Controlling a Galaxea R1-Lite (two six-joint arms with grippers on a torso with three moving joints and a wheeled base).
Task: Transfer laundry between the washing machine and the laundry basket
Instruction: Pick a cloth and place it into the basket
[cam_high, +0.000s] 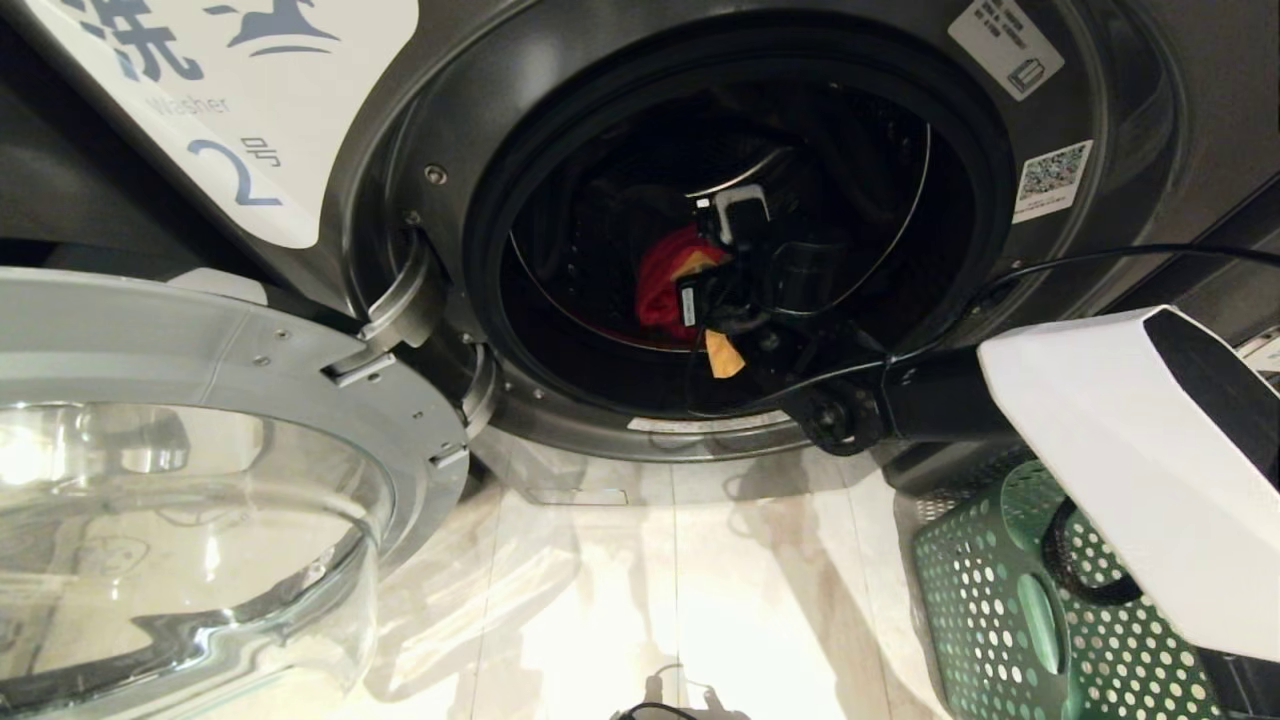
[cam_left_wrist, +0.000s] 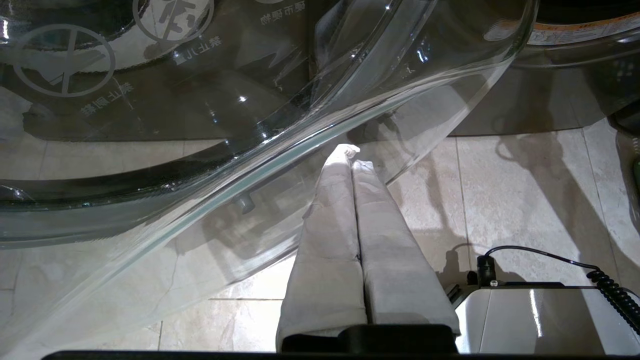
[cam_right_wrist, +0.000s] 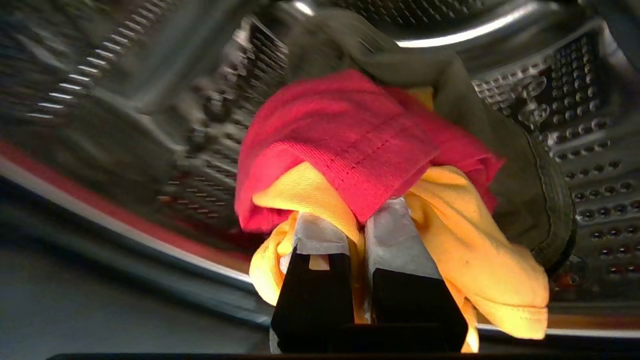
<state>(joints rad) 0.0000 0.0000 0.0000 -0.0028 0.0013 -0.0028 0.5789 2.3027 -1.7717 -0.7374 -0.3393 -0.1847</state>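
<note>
So I'm mid-unload: my right gripper (cam_right_wrist: 360, 235) is inside the drum of the washing machine (cam_high: 400, 130), jaws clamped on the yellow-orange garment (cam_right_wrist: 480, 240), with the red one (cam_right_wrist: 350, 135) draped over my fingers and the grey-green one (cam_right_wrist: 500, 150) behind it. Next I reckon I need to back out over the door seal without snagging, then swing over to the laundry basket (cam_high: 1000, 600) on the pale tiled floor (cam_high: 700, 580) at my right. My left gripper (cam_left_wrist: 352, 155) sits shut and empty under the open glass door (cam_high: 200, 450).

Head cam high, looking down at drum (cam_high: 720, 250).
</note>
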